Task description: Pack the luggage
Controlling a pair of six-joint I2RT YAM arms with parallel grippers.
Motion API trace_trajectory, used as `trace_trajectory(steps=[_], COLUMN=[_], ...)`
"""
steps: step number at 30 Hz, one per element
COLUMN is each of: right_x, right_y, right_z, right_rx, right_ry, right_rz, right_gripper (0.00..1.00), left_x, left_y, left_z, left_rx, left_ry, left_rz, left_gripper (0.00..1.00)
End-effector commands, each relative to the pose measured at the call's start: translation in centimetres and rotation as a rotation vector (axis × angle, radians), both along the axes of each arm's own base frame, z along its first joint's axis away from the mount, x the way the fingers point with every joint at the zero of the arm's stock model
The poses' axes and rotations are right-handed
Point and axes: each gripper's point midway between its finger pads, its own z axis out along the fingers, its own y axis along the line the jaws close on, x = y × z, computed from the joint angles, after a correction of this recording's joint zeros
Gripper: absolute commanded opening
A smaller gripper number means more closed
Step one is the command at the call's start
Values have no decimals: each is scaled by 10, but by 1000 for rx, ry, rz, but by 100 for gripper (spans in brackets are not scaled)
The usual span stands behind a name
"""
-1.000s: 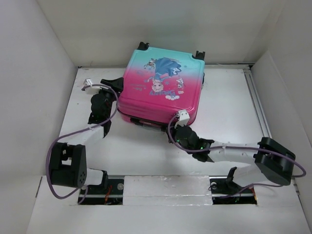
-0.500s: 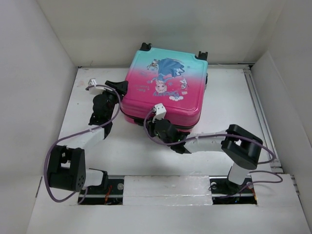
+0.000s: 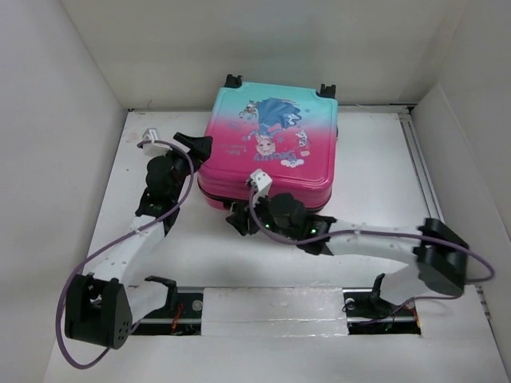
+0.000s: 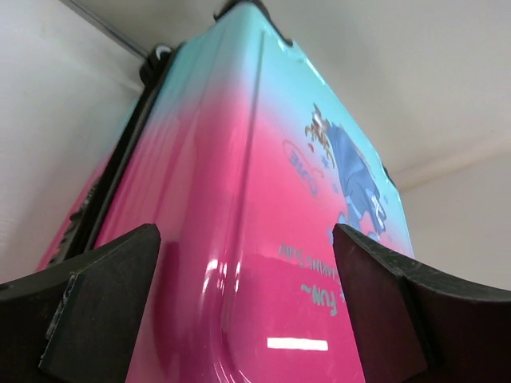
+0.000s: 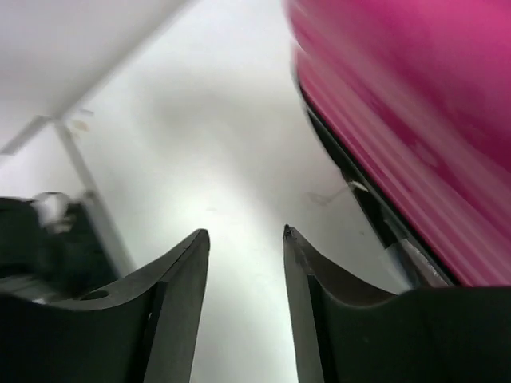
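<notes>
1. Working the zip looks like your step: the closed pink-to-turquoise hard-shell child's suitcase [image 3: 267, 152] lies flat, print up, at the back of the white surface [image 3: 375, 183].
2. Your left hand [image 4: 246, 255] stands wide, straddling the near left corner without gripping; use it as a brace.
3. Your right hand [image 5: 246, 239] is partly open and empty beside the near edge; steer it onto the black zipper trim [image 5: 363, 191], squarely, before you pinch.
</notes>
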Motion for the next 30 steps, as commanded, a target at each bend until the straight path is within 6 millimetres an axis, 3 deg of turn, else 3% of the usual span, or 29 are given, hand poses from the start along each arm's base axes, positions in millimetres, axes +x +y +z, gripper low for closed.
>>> trace_trajectory(steps=[1, 2, 3, 4, 5, 7, 8, 10, 11, 12, 13, 14, 15, 16, 18, 19, 20, 23, 24, 25, 26, 28, 30], right_x=[-16, -9, -2, 24, 35, 61, 92, 115, 135, 146, 158, 167, 178, 185, 205, 211, 220, 234, 236, 240, 242, 247, 249], right_y=[-31, -44, -64, -90, -112, -148, -191, -235, -275, -293, -309, -323, -349, -358, -374, -374, -367, -348, -341, -322, -312, -289, -251], right_z=[56, 65, 88, 93, 112, 127, 128, 136, 138, 138, 133, 131, 130, 124, 92, 87, 68, 50, 33, 27, 39, 28, 40], right_rx=[32, 37, 69, 79, 121, 162, 166, 210, 218, 211, 225, 229, 234, 231, 191, 186, 161, 135, 106, 103, 125, 98, 95], right_ry=[-43, -52, -72, -78, -107, -114, -123, -122, -138, -140, -115, -105, -101, -86, -11, 5, 51, 111, 142, 150, 129, 146, 121], right_rz=[0, -41, -84, -160, -214, -329, -497, -654, -781, -835, -893, -931, -1005, -1030, -1061, -1047, -1020, -933, -914, -849, -812, -735, -624], right_gripper=[49, 50, 46, 43, 28, 6, 0, 0, 0, 0, 0, 0, 0, 0, 0, 0, 0, 0, 0, 0, 0, 0, 0], left_x=[0, 1, 3, 5, 8, 10, 14, 22, 26, 37, 45, 51, 63, 69, 81, 85, 89, 88, 86, 80, 77, 69, 55], left_y=[21, 26, 34, 39, 47, 55, 65, 75, 73, 82, 85, 85, 81, 78, 70, 60, 60, 44, 40, 37, 35, 30, 15], left_z=[40, 47, 48, 57, 53, 56, 51, 44, 37, 17, 10, 4, -11, -18, -23, -45, -48, -69, -70, -84, -91, -93, -101], left_rx=[-1, 9, 21, 19, 23, 21, 10, -13, -28, -44, -42, -54, -54, -54, -49, -44, -34, -18, -18, -11, 9, 33, 72], left_ry=[-87, -102, -98, -106, -96, -106, -90, -84, -70, -20, 2, 23, 64, 83, 101, 152, 155, 200, 190, 220, 231, 226, 232], left_rz=[99, 126, 170, 184, 199, 231, 261, 271, 232, 244, 242, 229, 193, 179, 127, 108, 107, 71, 61, 63, 63, 65, 31], left_gripper=[86, 86, 86, 86, 86, 85, 84, 80, 77, 75, 73, 73, 73, 72, 71, 71, 71, 71, 71, 71, 71, 70, 70])
